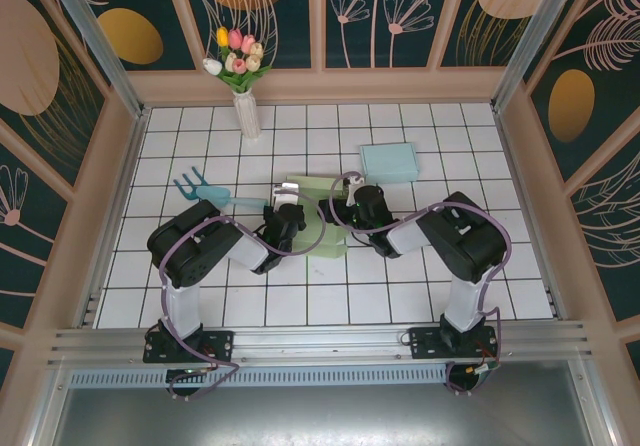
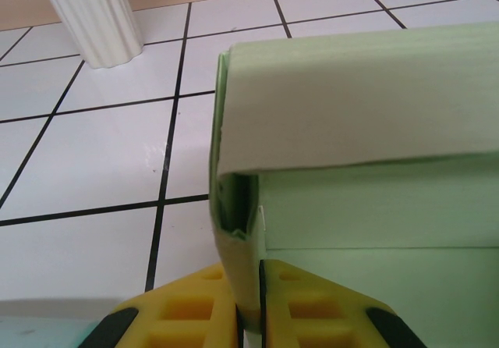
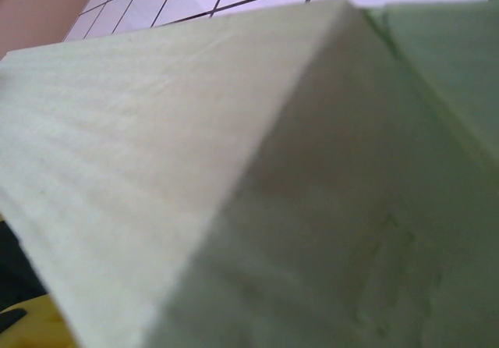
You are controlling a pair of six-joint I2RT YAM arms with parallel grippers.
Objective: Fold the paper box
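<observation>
The pale green paper box (image 1: 332,241) lies partly folded in the middle of the tiled table, between the two arms. My left gripper (image 1: 287,209) sits at its left side. In the left wrist view the yellow fingers (image 2: 195,309) are shut on the box's upright left wall (image 2: 238,239), and a flap (image 2: 359,98) is folded over above it. My right gripper (image 1: 353,199) is at the box's right side. The right wrist camera is pressed up against the box's panel (image 3: 156,129), which hides the jaws.
A finished light blue box (image 1: 390,161) sits behind the right gripper. A teal garden fork (image 1: 205,191) lies left of the left gripper. A white vase of tulips (image 1: 245,106) stands at the back left, its base (image 2: 93,16) just beyond the green box. Wooden walls enclose the table.
</observation>
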